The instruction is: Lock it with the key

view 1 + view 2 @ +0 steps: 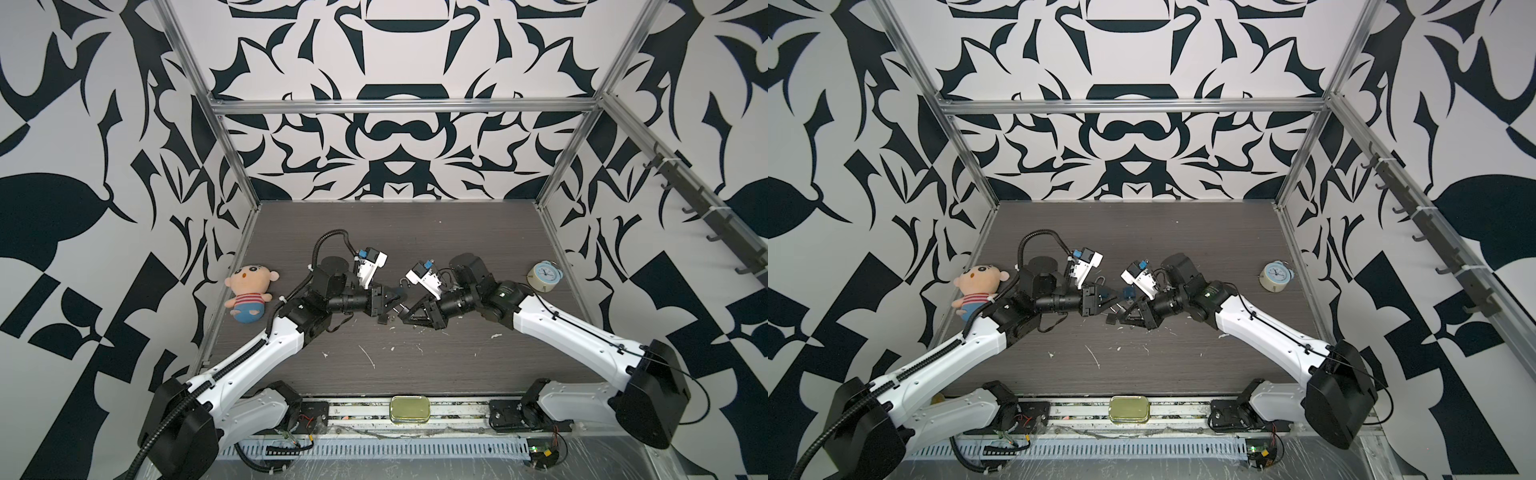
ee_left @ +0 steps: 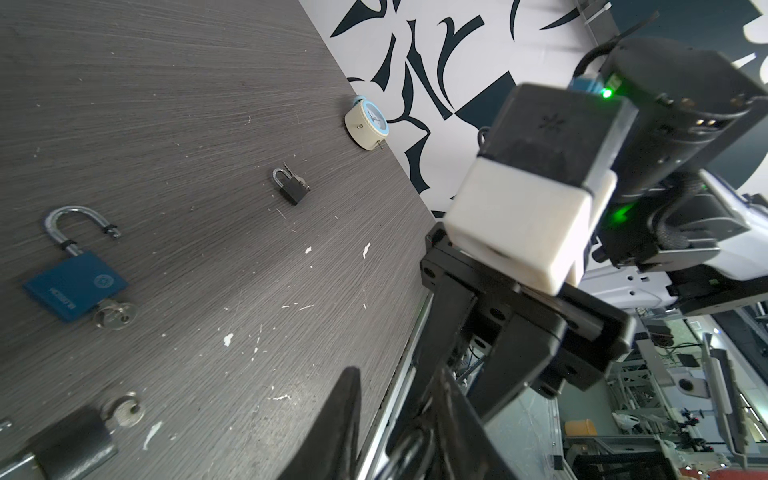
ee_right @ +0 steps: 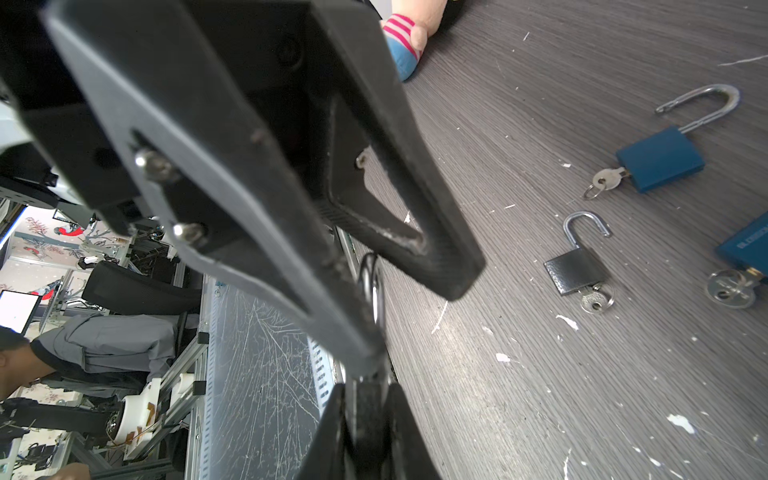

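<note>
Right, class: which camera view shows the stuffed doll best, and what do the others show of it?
A top view: the doll shows whole, face and striped shirt clear. The right wrist view catches only its striped, blue lower end at the frame edge; the left wrist view misses it.
</note>
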